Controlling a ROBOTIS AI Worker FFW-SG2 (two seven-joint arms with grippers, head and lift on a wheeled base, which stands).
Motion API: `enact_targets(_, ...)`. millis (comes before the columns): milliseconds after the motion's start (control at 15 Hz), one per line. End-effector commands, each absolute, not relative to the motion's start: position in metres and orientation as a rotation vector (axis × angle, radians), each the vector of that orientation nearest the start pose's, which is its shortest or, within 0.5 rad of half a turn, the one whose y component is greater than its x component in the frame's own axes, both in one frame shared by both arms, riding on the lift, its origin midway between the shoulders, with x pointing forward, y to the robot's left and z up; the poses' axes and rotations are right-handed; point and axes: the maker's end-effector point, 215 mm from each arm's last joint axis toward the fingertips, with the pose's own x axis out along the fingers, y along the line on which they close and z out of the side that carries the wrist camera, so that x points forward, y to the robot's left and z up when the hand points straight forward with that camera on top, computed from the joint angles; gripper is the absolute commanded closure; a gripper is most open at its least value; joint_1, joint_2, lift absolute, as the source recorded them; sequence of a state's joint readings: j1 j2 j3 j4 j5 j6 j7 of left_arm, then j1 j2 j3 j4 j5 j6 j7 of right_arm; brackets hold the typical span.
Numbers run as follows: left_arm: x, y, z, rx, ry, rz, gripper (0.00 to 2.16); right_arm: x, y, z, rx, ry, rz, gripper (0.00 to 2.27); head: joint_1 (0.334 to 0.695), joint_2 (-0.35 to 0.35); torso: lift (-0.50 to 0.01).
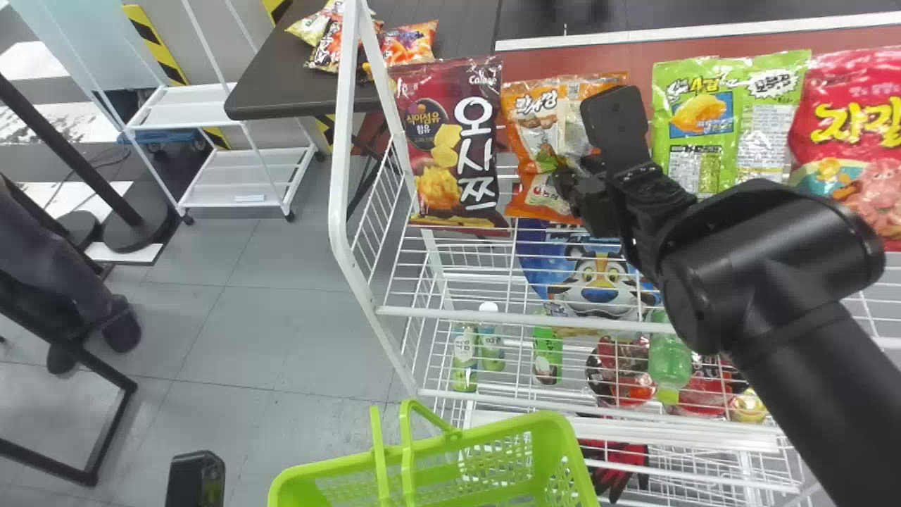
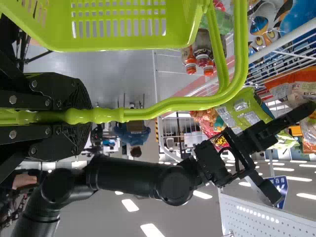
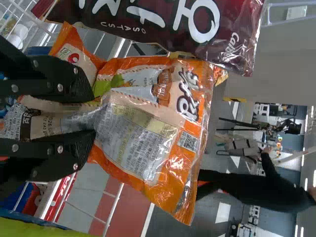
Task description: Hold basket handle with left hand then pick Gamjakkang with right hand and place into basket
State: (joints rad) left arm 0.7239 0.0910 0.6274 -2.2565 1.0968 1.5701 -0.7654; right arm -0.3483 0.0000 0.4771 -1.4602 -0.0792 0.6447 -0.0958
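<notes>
**Before swinging toward the basket [image 1: 493, 429], lift the Gamjakkang [image 3: 153, 133] clear of its neighbours**

Orange packet gathered between the two fingers of the right claw [image 3: 94, 118], still closing and only slightly apart, with most of the packet spreading out past the fingertips. Closed firmly around the basket's handle [image 2: 163, 106]: the left claw [image 2: 86, 114]. Dark red bag [image 1: 450, 141] just beside the load, to the robot's left of the right claw; green bag [image 1: 732, 120] over on its right. White wire rack [image 1: 457, 315] reaching down below that claw; basket lower, nearer the robot and farther left.

Probably at the grasping stage, still closing and short of the lift. Raise slowly and fairly straight, then draw back toward the robot before moving left, so as not to drag the dark red bag along or snag on the wires. Avoid extra squeeze; likely to crinkle and slip if jerked. Hold the handle steady meanwhile, guarding against a swinging basket. Lower between the rims, well away from the handle, and only then let go.
</notes>
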Motion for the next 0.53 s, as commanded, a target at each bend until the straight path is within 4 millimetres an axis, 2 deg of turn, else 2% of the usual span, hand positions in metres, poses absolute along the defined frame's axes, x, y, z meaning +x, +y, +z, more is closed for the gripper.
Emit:
enact_targets(0,0.169,0.158,-0.366,-1.207,0.948,-0.797,2.15,0.616,0.001,-0.380,-0.210,0.382,0.338,2.24,0.695,0.226,-0.018)
enact_targets(200,0.169,0.158,-0.365,-1.208,0.947,-0.798,2.15,0.601,-0.017,-0.367,-0.274,0.372,0.260,2.25,0.695,0.222,-0.018)
enact_targets(467,0.170,0.158,-0.365,-1.207,0.946,-0.798,2.15,0.582,-0.025,-0.333,-0.260,0.350,0.231,2.25,0.695,0.201,-0.018)
